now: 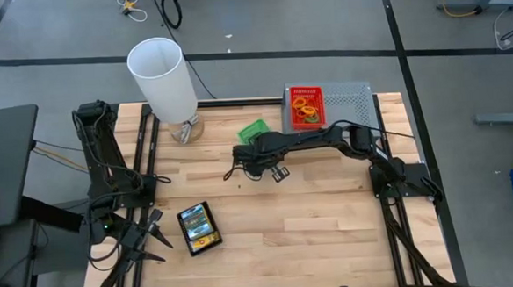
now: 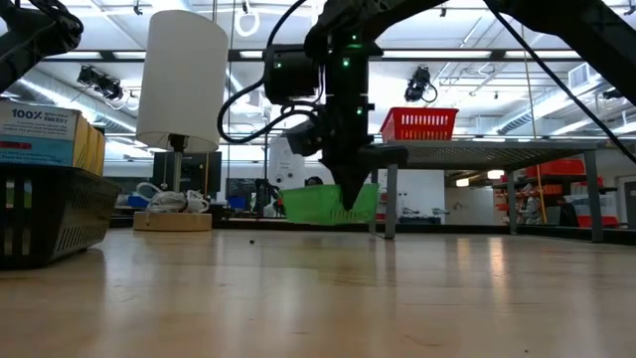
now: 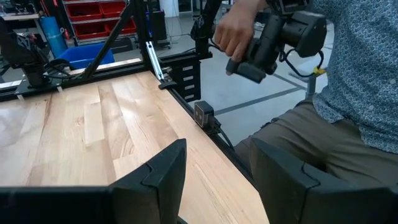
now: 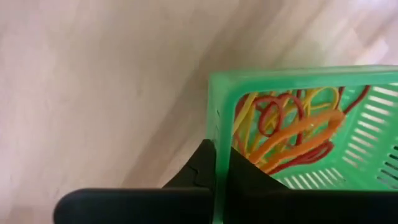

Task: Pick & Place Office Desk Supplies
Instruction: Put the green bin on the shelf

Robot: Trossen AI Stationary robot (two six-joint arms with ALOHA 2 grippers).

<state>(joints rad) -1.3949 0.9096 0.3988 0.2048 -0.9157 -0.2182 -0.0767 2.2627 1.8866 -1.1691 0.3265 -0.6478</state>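
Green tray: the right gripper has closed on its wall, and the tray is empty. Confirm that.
Not quite. The right gripper is indeed shut on the wall of the green tray, but the tray is not empty: the right wrist view shows a tangle of coloured loop bands, orange, red and yellow, lying inside it.

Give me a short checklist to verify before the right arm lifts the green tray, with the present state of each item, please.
1. Right gripper shut on the green tray wall: ok, one finger on each side of it.
2. Coloured bands inside the tray: ok, none hang over the rim.
3. Tray level on the table: cannot tell; it looks slightly tilted in the low view.
4. Left gripper away from the tray: ok, parked open at the table's near left edge.
5. White cylinder clear of the lift path: ok, it stands apart, to the tray's left.
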